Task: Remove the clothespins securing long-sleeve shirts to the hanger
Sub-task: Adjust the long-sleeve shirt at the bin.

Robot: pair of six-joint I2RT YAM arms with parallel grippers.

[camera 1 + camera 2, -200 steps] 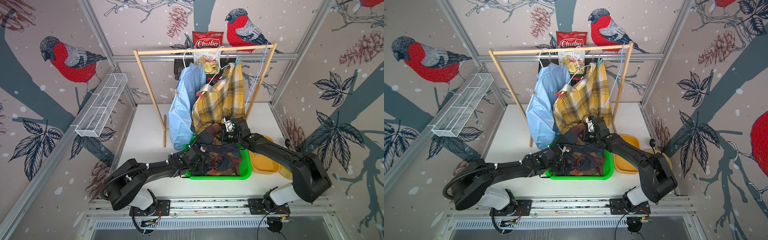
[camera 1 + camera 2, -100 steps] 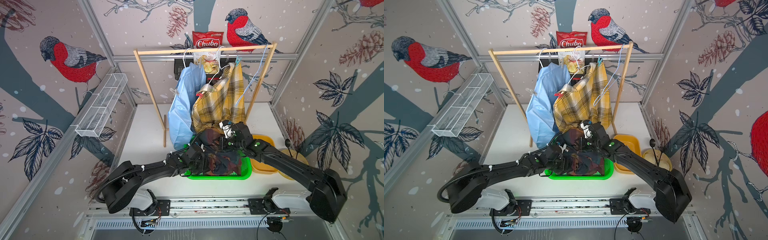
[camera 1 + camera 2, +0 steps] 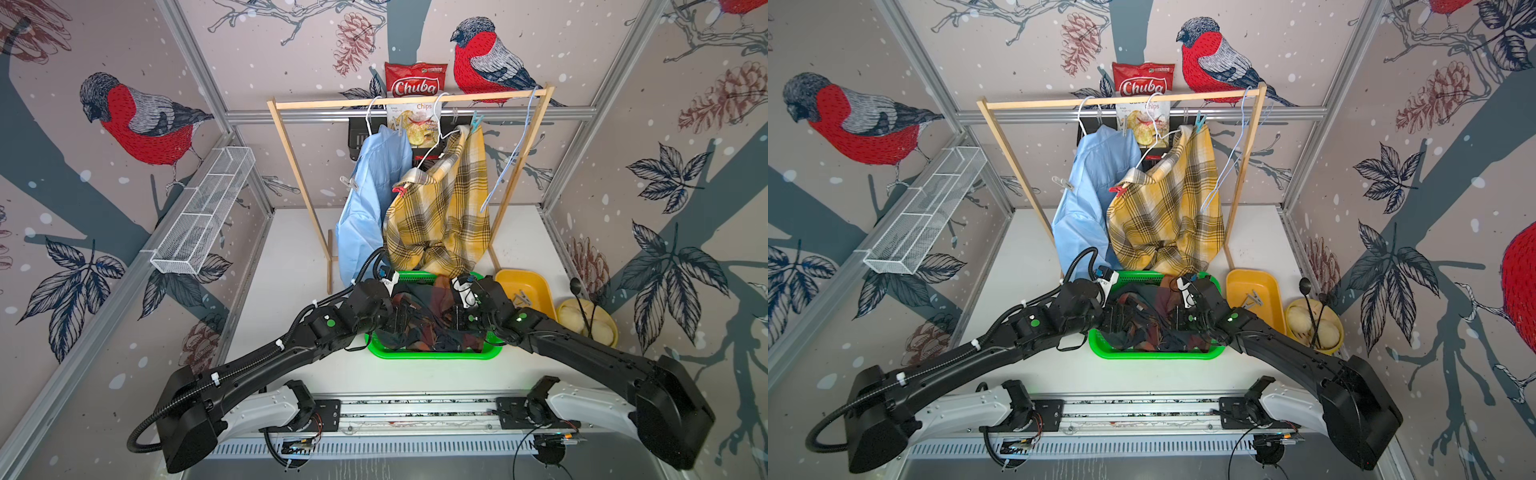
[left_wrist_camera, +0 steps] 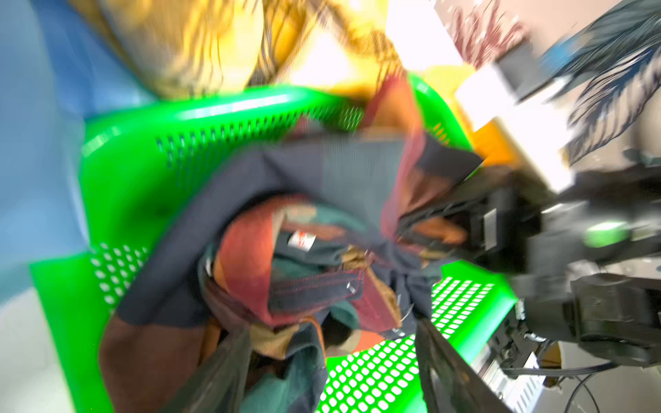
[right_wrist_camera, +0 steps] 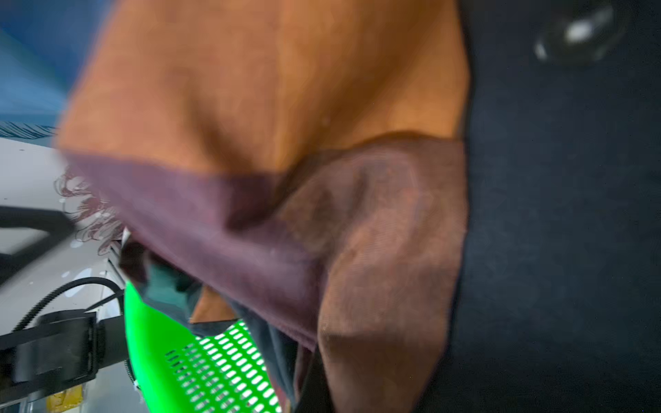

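Over the green basket (image 3: pixel 432 354), left gripper (image 3: pixel 409 322) has fingers (image 4: pixel 447 372) apart; right gripper (image 3: pixel 451 322) clamps the dark plaid shirt (image 3: pixel 428 332) inside.

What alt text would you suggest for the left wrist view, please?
Blurred close-up: a dark plaid shirt lies crumpled in a green basket, just past the open fingers of the left gripper. The right arm reaches in from the side; a yellow plaid shirt and a blue shirt show behind.
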